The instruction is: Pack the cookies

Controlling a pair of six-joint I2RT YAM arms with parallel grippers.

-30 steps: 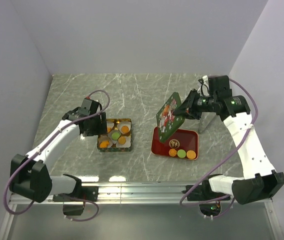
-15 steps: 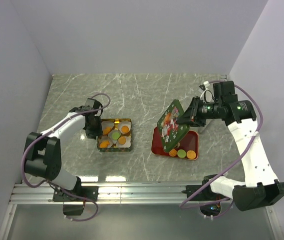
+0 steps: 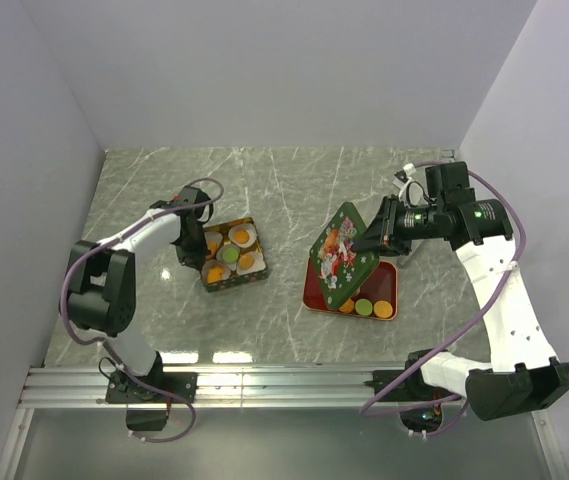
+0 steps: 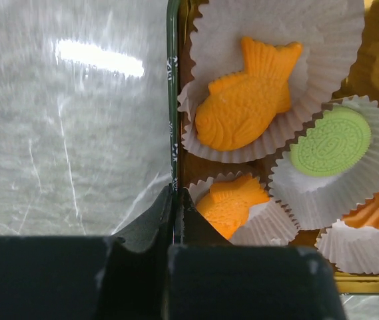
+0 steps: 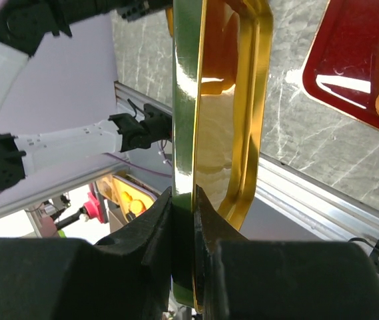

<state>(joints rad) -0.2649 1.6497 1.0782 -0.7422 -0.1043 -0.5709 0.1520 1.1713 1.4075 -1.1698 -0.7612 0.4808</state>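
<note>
Most cookies sit in paper cups inside the tin, left of centre in the top view. A few more wait on the red tray at lower right. The left fingers are pinched shut on the tin's wall, probably to steady or turn it on the tabletop. The right fingers clamp the lid (tilted above the tray), seemingly kept ready for closing.

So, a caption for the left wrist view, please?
Left gripper shut on the tin wall, beside orange fish and green round cookies in paper cups.
</note>
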